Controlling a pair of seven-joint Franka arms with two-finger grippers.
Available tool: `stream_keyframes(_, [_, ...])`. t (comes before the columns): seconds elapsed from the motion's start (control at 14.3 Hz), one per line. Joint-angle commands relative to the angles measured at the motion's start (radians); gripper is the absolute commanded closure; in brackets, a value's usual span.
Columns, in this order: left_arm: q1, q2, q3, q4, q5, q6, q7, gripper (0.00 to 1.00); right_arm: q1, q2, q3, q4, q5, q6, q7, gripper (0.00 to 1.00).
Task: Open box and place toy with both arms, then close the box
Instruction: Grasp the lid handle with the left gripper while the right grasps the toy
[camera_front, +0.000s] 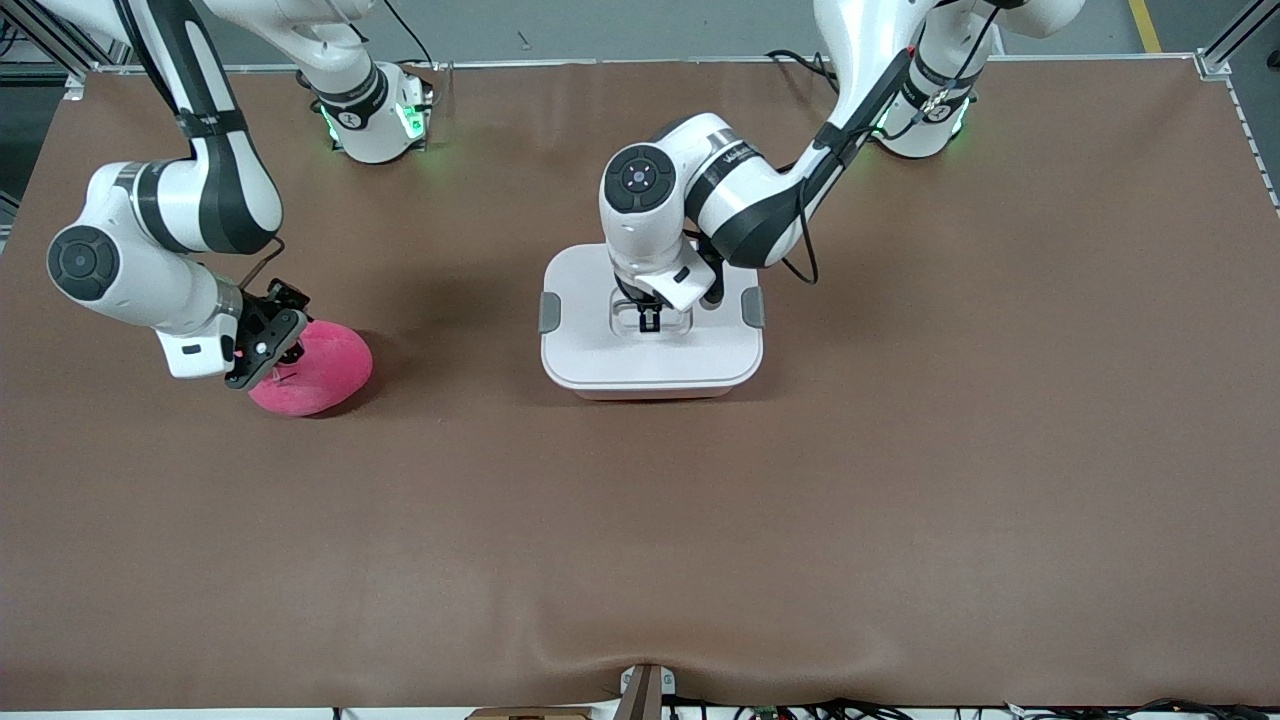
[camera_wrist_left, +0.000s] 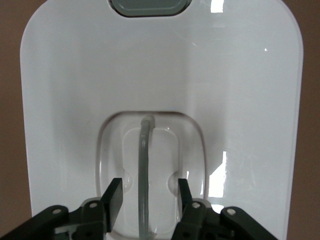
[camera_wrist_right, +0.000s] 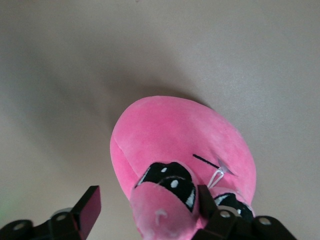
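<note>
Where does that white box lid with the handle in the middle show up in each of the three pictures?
Front view: the white lid tops the box at mid-table, under the left gripper.
Left wrist view: the lid fills most of the picture, seen from just above.
Right wrist view: not in it; only the pink plush toy shows.
Shared landmark: the recessed handle, with the left gripper's fingers on either side of it.

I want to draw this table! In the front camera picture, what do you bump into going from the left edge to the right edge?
Right gripper at the toy → grey side clip → left gripper down in the box lid's handle hollow → second grey clip.
</note>
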Motion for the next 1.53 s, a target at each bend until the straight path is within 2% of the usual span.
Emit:
stream_keyframes(0.0, [-0.001,-0.002,0.001,-0.001,0.020,0.006,-0.029,0.71,-0.009,-0.010,0.001,-0.015,-0.033,0.010,-0.014,0.24])
stream_keyframes(0.21, [-0.001,-0.008,0.001,0.001,0.018,0.006,-0.046,0.73,-0.015,-0.002,0.002,-0.013,-0.051,0.013,-0.016,0.31])
stream_keyframes(0.35, [0.002,-0.011,-0.001,0.001,0.015,0.005,-0.046,0.73,-0.021,0.002,0.002,-0.015,-0.056,0.030,-0.020,0.39])
stream_keyframes(0.42, [0.002,-0.011,-0.001,0.001,0.017,0.005,-0.044,0.73,-0.022,0.010,0.001,-0.013,-0.056,0.032,-0.034,0.47])
stream_keyframes(0.49, [0.000,-0.011,-0.001,0.001,0.015,0.005,-0.044,0.75,-0.027,0.012,0.002,-0.013,-0.056,0.035,-0.037,0.57])
stream_keyframes(0.63, [0.000,-0.010,-0.001,0.001,0.017,0.005,-0.044,0.93,-0.027,0.012,0.001,-0.013,-0.057,0.035,-0.037,0.92])
stream_keyframes(0.7, [0.000,-0.011,-0.001,0.001,0.015,0.003,-0.044,1.00,-0.026,0.012,0.002,-0.013,-0.057,0.036,-0.039,1.00])
stream_keyframes(0.98, [0.000,-0.013,-0.001,0.003,0.017,0.002,-0.044,1.00,-0.021,0.009,0.002,0.002,-0.067,0.030,-0.048,1.00])
stream_keyframes(1.25, [0.000,-0.017,-0.001,0.004,0.018,-0.004,-0.041,1.00,0.002,0.007,0.005,0.071,-0.097,0.004,-0.124,1.00])
stream_keyframes(1.46, [0.000,-0.034,0.001,0.007,0.017,-0.006,-0.042,1.00,0.037,0.005,0.005,0.139,-0.112,-0.069,-0.126,1.00])
